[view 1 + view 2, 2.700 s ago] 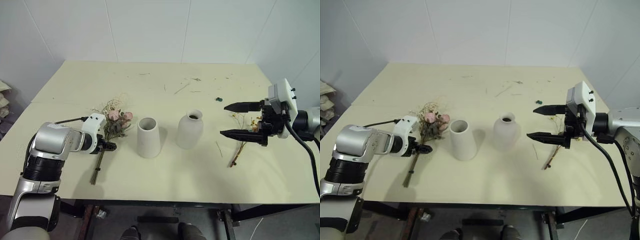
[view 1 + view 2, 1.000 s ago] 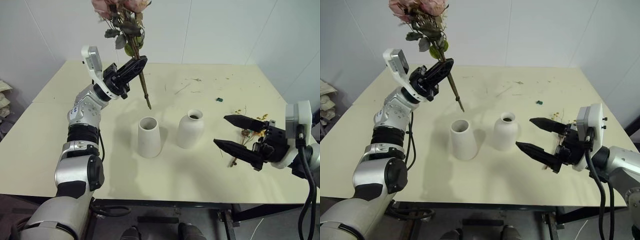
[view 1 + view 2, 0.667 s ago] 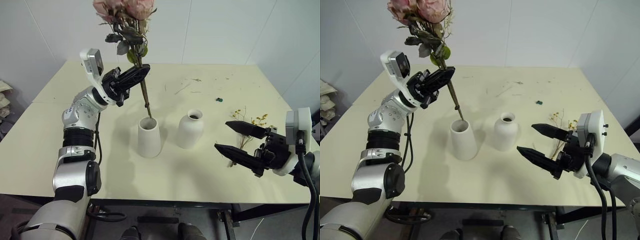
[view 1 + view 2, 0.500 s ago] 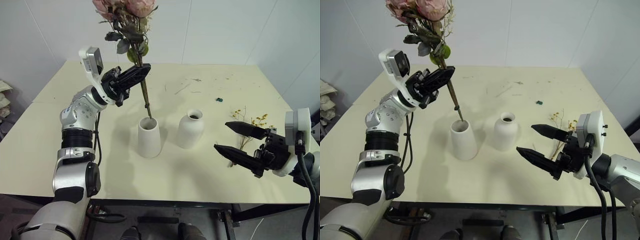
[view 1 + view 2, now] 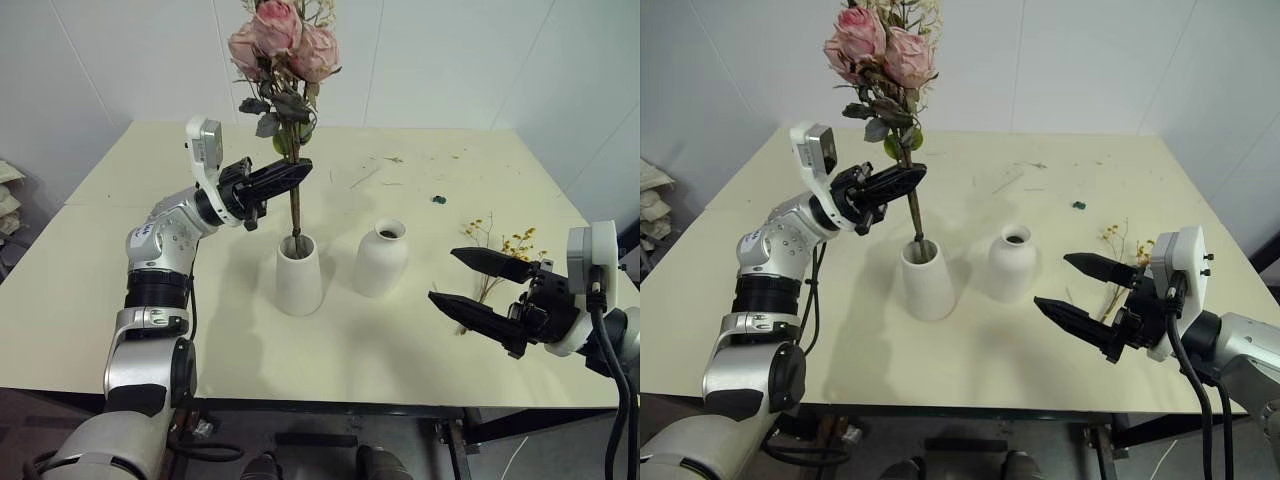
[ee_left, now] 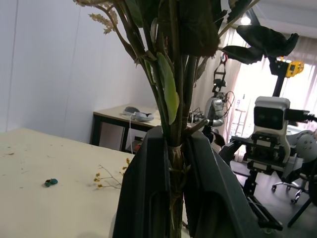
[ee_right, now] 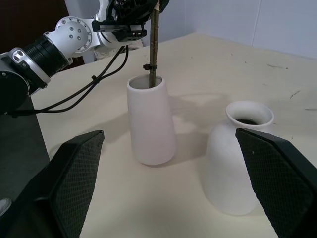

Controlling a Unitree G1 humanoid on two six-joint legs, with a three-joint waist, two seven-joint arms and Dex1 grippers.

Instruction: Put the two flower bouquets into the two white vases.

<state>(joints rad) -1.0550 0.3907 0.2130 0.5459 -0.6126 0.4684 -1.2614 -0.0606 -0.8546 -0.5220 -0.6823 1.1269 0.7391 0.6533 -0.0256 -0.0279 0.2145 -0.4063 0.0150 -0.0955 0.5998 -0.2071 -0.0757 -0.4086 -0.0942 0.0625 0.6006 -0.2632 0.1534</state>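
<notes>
Pink rose bunch (image 5: pixel 283 60) is clamped in my left gripper (image 5: pixel 285 178), upper centre of frame, stems dipping into the cone vase (image 5: pixel 298 272) mouth. Round vase (image 5: pixel 380 258) sits just right of it. Right gripper (image 5: pixel 482 290) hangs at lower right, fingers wide apart, holding nothing; yellow sprigs (image 5: pixel 497 255) lie on the table (image 5: pixel 420 170) behind it.

My pale yellow counter (image 5: pixel 104 311) carries a small dark green bit (image 5: pixel 436 199) near its far right edge, with dry twig scraps (image 5: pixel 364 176) toward the far edge.
</notes>
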